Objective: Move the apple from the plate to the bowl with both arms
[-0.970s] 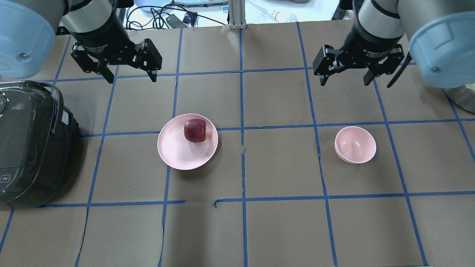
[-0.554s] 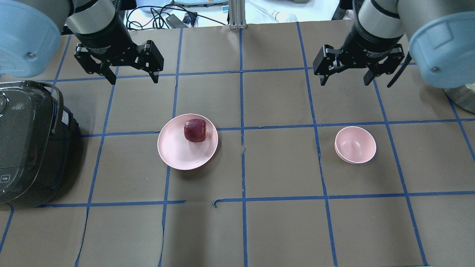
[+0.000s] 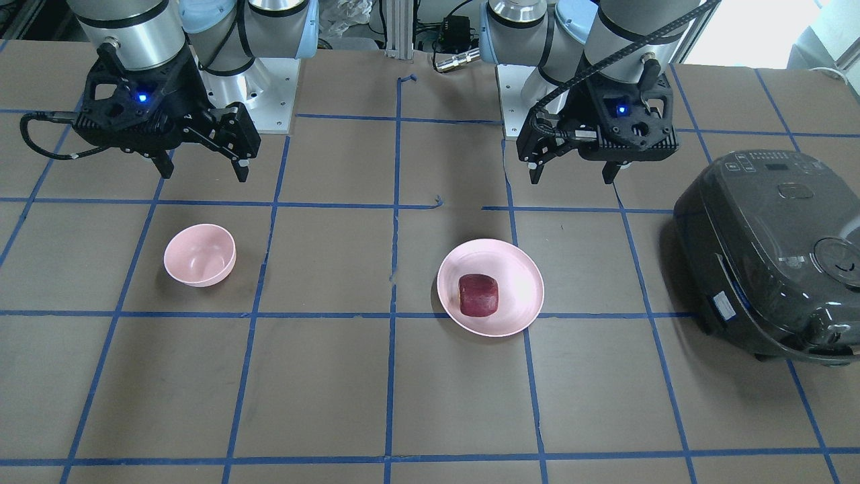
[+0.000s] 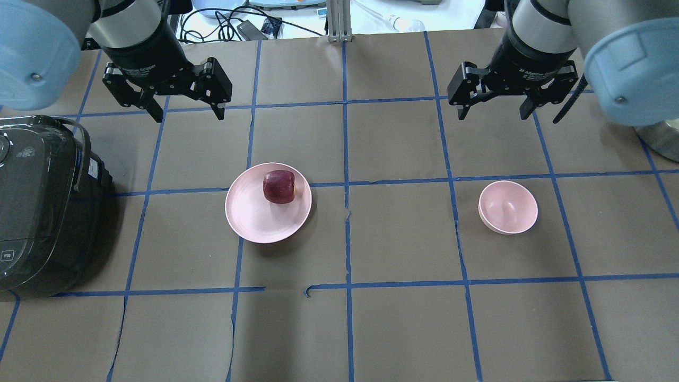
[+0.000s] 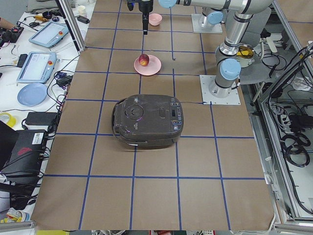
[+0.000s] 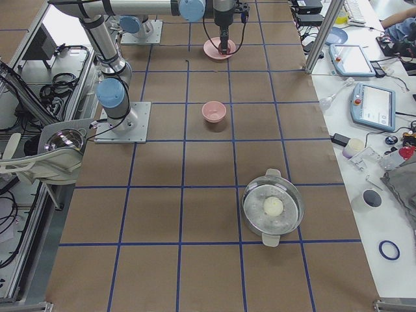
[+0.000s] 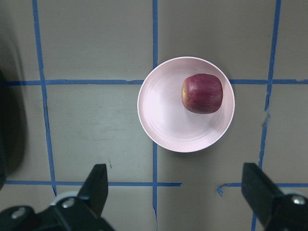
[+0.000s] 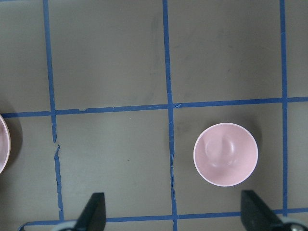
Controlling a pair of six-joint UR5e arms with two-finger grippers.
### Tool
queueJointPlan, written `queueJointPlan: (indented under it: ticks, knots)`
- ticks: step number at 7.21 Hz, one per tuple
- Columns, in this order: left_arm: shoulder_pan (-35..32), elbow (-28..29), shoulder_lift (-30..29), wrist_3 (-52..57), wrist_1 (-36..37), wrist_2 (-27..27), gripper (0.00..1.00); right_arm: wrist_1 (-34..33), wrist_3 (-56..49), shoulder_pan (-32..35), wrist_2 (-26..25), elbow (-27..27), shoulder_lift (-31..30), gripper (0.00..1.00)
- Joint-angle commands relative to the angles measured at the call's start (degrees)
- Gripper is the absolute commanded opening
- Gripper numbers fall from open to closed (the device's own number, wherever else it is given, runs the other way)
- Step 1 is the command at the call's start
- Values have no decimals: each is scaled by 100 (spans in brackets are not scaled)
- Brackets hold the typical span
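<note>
- Apple [image 4: 279, 187] sits on the plate [image 4: 249, 217], off-centre toward the rim on the bowl's side, fully inside the edge.
- Left gripper [image 4: 188, 114] hangs above the table, apart from the plate; fingers spread wide, holding nothing.
- Right gripper [image 4: 493, 117] is the same: wide, nothing held, apart from the bowl [image 4: 508, 207].
- Bowl is upright, well apart from the plate; bare taped paper lies between them.
- Black rice cooker [image 4: 37, 207] stands near the plate's other side, not touching.
- Steel pot [image 4: 660, 139] sits at the right edge.
</note>
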Motion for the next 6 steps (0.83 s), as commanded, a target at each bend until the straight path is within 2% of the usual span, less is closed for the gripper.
queueJointPlan:
  ticks: [1, 6]
  knots:
    - [-4, 5, 9, -2, -18, -17, 100, -109, 0, -6, 0, -5, 18, 100]
    - [-12, 5, -35, -20, 34, -43, 100, -100, -53, -6, 70, 4, 35, 100]
